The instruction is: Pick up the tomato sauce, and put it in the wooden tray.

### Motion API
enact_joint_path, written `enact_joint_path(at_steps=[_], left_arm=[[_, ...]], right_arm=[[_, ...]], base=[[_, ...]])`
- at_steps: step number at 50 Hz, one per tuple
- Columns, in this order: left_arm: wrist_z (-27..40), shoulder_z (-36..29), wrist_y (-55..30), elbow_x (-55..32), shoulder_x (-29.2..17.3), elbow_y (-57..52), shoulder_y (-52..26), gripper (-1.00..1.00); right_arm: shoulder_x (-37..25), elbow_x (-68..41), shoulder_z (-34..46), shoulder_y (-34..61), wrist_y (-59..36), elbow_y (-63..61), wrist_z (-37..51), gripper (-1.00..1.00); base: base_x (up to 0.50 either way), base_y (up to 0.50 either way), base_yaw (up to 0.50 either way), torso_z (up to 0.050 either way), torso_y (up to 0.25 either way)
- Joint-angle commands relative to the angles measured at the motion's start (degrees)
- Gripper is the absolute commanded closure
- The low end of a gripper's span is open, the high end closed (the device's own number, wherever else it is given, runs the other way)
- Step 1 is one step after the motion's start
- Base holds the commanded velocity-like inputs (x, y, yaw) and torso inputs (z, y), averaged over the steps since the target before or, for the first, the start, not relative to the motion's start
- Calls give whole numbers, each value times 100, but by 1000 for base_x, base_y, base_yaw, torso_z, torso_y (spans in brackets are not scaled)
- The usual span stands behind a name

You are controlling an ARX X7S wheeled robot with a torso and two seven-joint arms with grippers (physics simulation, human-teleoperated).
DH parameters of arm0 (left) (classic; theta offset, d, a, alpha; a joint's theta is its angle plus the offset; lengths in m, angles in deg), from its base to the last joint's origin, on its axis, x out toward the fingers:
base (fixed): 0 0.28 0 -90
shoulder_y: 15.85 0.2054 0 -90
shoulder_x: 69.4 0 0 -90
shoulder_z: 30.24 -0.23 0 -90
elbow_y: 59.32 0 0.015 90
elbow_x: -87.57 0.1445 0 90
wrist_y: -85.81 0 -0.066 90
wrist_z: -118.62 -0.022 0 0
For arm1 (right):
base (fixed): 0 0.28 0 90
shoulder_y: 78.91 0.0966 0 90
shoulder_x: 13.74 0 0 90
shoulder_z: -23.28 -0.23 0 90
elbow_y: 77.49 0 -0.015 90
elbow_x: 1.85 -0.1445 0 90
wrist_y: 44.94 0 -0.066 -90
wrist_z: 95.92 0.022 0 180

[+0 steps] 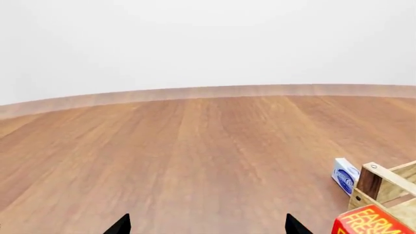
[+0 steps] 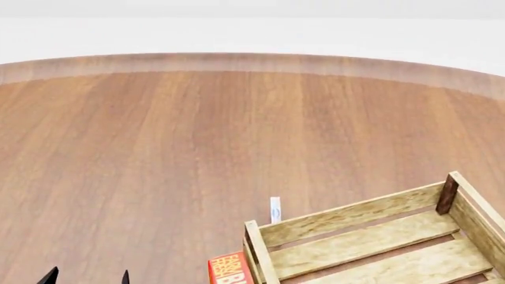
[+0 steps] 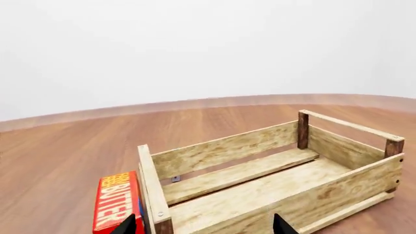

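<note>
The tomato sauce can is out of view in every frame. The wooden tray (image 2: 371, 239) sits on the wooden floor at the head view's lower right; it looks empty inside. It fills the right wrist view (image 3: 260, 170), and its corner shows in the left wrist view (image 1: 383, 187). My left gripper (image 1: 206, 225) is open, its black fingertips (image 1: 120, 225) over bare floor left of the tray; its tips also show in the head view (image 2: 87, 276). My right gripper (image 3: 204, 225) is open above the tray's near wall.
A red butter box (image 3: 117, 202) stands against the tray's left end; it also shows in the head view (image 2: 229, 269) and the left wrist view (image 1: 370, 222). A small blue-and-white box (image 1: 344, 175) lies beyond that end, also in the head view (image 2: 275, 209). Pale wall behind.
</note>
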Motion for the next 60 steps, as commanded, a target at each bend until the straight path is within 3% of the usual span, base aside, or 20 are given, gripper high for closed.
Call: enact_joint_path(at_steps=[1,20,60], left_arm=[[90,-6,126,-46,-21,-1,23,-100],[220,-121,162,-136,-122,31,16,-100],[399,-307,232,-286,-275,67,-13,-100]], right_arm=[[-14,-115,17,-451,788,409,22,-100],[127,-137,44,-343,1738,1552,308,-100],[-109,4,447,193,1283,2379,589,-100]], base=[[0,0,0,0,0],[0,0,0,0,0],[0,0,0,0,0]])
